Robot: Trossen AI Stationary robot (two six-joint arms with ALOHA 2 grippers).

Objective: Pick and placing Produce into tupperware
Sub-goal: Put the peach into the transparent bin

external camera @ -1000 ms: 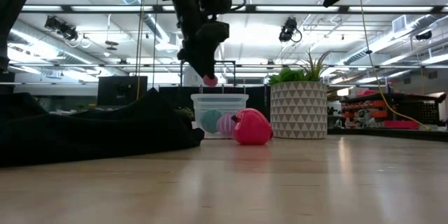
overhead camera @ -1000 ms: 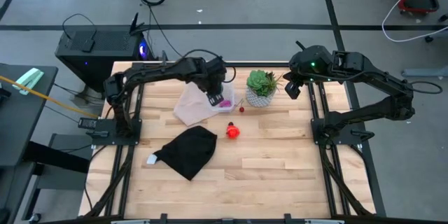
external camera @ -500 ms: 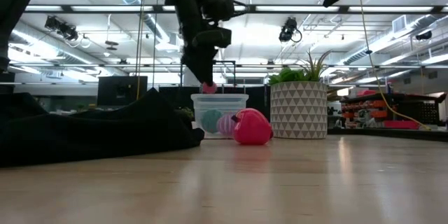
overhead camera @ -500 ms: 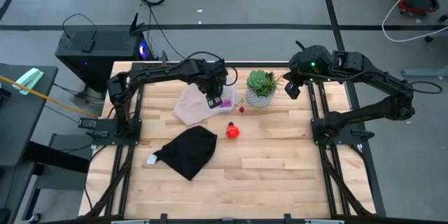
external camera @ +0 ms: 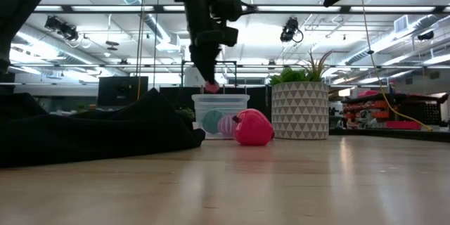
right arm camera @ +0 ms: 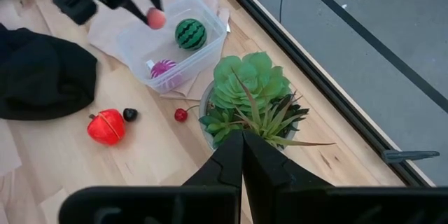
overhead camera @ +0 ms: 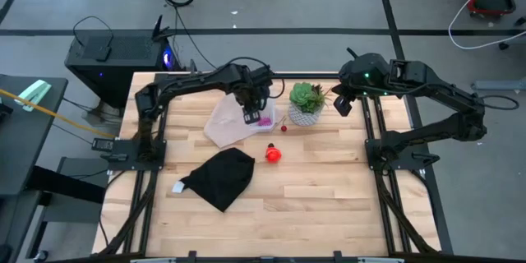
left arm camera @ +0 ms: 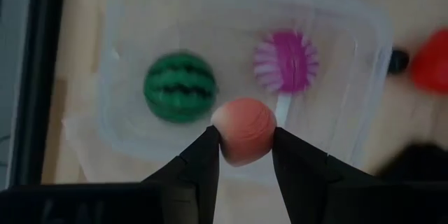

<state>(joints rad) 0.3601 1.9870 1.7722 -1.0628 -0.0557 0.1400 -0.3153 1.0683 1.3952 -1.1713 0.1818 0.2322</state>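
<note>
Left end effector (left arm camera: 245,155): hung just above the tupperware (left arm camera: 350,56), fingers pinching a small pink piece (left arm camera: 243,130).
Tupperware contents: green striped ball (left arm camera: 180,87) and magenta-purple piece (left arm camera: 285,61).
Red-orange piece (overhead camera: 273,154): lay on the worktop (overhead camera: 329,197), beside the tub.
Right end effector (right arm camera: 242,155): waited above the succulent (right arm camera: 253,94), fingers pressed together.

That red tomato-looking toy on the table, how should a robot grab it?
From straight above, pinching the red-orange piece across its rounded middle. It sits on bare wood, clear of the black cloth but with the small dark bit right against it, so fingers probably fit best on the sides away from that bit.
</note>
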